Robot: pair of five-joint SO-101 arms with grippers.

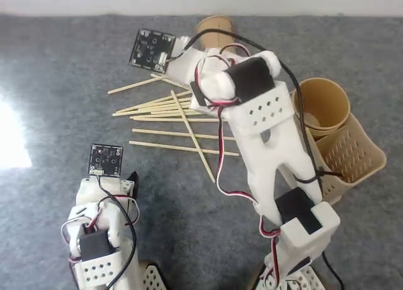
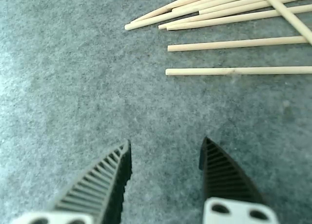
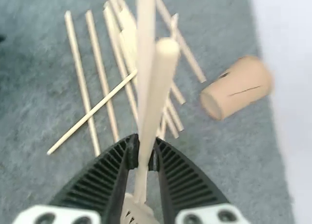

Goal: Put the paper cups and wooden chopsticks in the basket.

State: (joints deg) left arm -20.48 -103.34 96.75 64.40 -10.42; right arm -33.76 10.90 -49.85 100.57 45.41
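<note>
High view: a grey felt-covered table carries a scatter of pale wooden chopsticks at its centre. A beige perforated plastic basket stands at the right side with a tan paper cup upright and mouth-up inside it. A second tan paper cup lies at the far side of the table, partly hidden behind the white right arm, which extends over the scatter. The left pincer hangs above bare felt near the front, apart from the nearest stick. Left wrist view: the left pincer stands wide, its two dark ribbed fingers parted over bare table with nothing between them. The ends of the chopsticks lie beyond the tips, not touching them. Right wrist view: the right pincer is closed narrowly on two held chopsticks, which project forward from between its black fingers above the table. The other chopsticks lie beneath, one crossing its neighbours at a slant. The second tan paper cup rests on its side just beside the sticks' far ends, close to the table's pale edge.
</note>
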